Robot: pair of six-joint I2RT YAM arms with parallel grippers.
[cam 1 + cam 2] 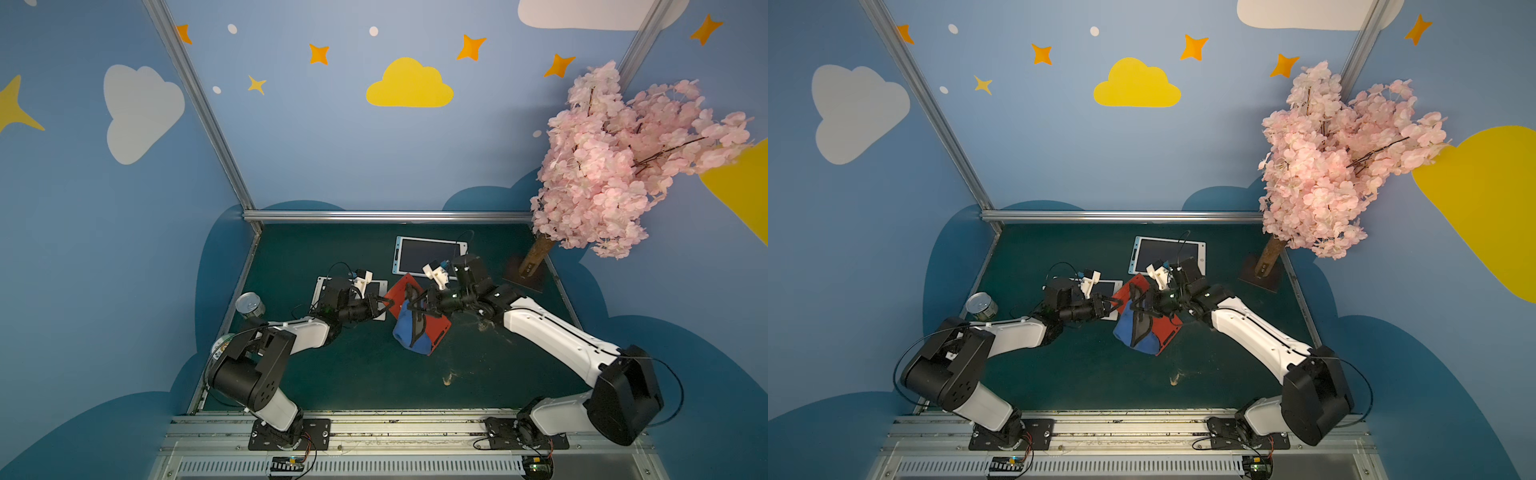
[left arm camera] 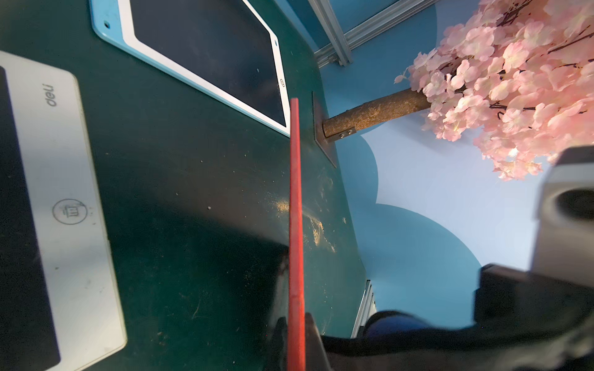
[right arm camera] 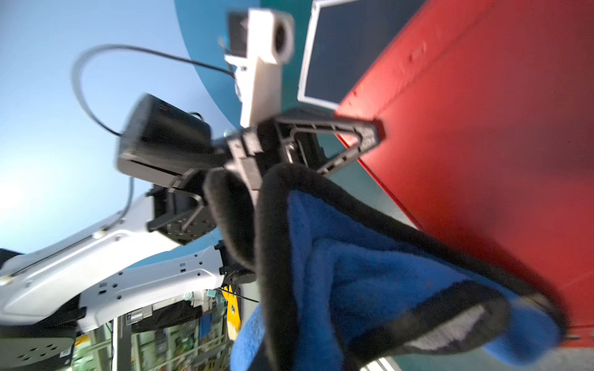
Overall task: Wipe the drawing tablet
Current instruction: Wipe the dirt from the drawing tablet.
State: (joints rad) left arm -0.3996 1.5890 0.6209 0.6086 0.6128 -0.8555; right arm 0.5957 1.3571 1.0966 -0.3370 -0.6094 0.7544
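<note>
Both top views: mid-frame, the red drawing tablet (image 1: 398, 293) (image 1: 1126, 289) is gripped at its left corner by the left jaws, clenched. The right jaws clamp a blue cloth (image 1: 405, 334) (image 1: 1125, 330) that we see draped over it, above the tabletop (image 1: 353, 374).

Left wrist: red drawing tablet (image 2: 295, 208) edge-on, pinched between the jaws at lower centre.

Right wrist: blue cloth (image 3: 369, 273) fills lower centre, touching the red drawing tablet (image 3: 482, 128) at right; the right jaws are hidden.

Red tablet (image 1: 437, 328) under blue cloth (image 1: 404, 334)

Three drawing tablets (image 1: 430, 254) (image 1: 400, 291) (image 1: 380, 288), one blue cloth (image 1: 401, 332), one tin can (image 1: 249, 305), one blossom tree (image 1: 615, 166).
</note>
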